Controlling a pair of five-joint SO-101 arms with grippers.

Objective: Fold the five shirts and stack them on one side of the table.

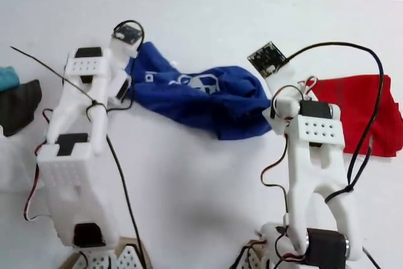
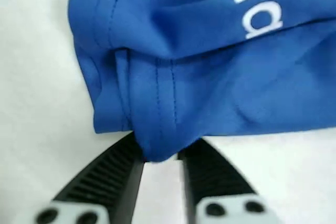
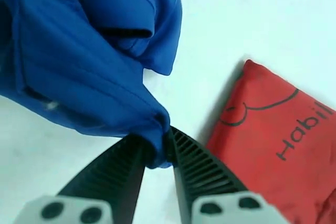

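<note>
A crumpled blue shirt (image 1: 200, 96) with white print lies stretched across the middle of the white table between my two arms. My left gripper (image 2: 159, 156) is shut on a hemmed edge of the blue shirt (image 2: 210, 61) at its left end. My right gripper (image 3: 159, 153) is shut on a bunched corner of the blue shirt (image 3: 73, 61) at its right end. A folded red shirt (image 1: 365, 111) lies flat at the table's right side, behind the right arm (image 1: 315, 143); the red shirt (image 3: 273, 129) with dark print also lies close beside the right gripper.
A dark grey and a teal garment (image 1: 17, 99) lie at the left edge of the table. Cables run from both arms over the table (image 1: 201, 206). The front middle of the table is bare white surface.
</note>
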